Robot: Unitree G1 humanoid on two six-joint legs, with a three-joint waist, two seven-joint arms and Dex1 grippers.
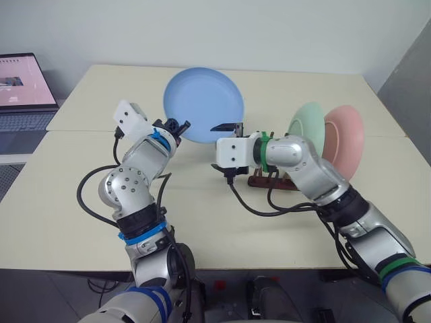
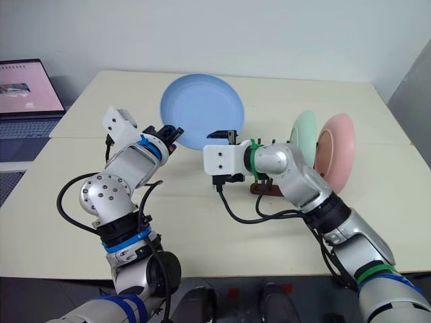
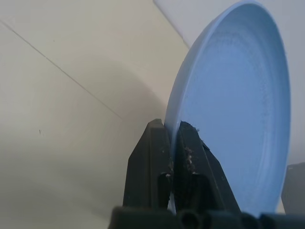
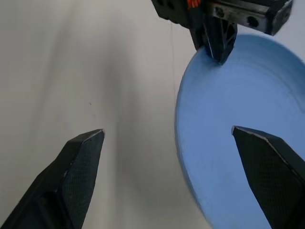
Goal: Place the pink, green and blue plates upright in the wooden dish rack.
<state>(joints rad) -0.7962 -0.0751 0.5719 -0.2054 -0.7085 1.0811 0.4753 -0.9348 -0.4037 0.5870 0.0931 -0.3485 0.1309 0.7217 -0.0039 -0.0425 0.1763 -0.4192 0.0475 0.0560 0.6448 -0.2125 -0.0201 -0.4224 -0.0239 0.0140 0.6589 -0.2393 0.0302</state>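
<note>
Left pincer [image 3: 172,157] clamps the round light-blue plastic plate's [image 1: 204,104] rim; the wide-open right pincer [image 4: 169,143] faces its opposite edge, plate upright between them.

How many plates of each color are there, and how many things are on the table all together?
Blue plate: 1
Green plate: 1
Pink plate: 1
Wooden rack: 1
Total: 4 things, 3 of them plates
</note>
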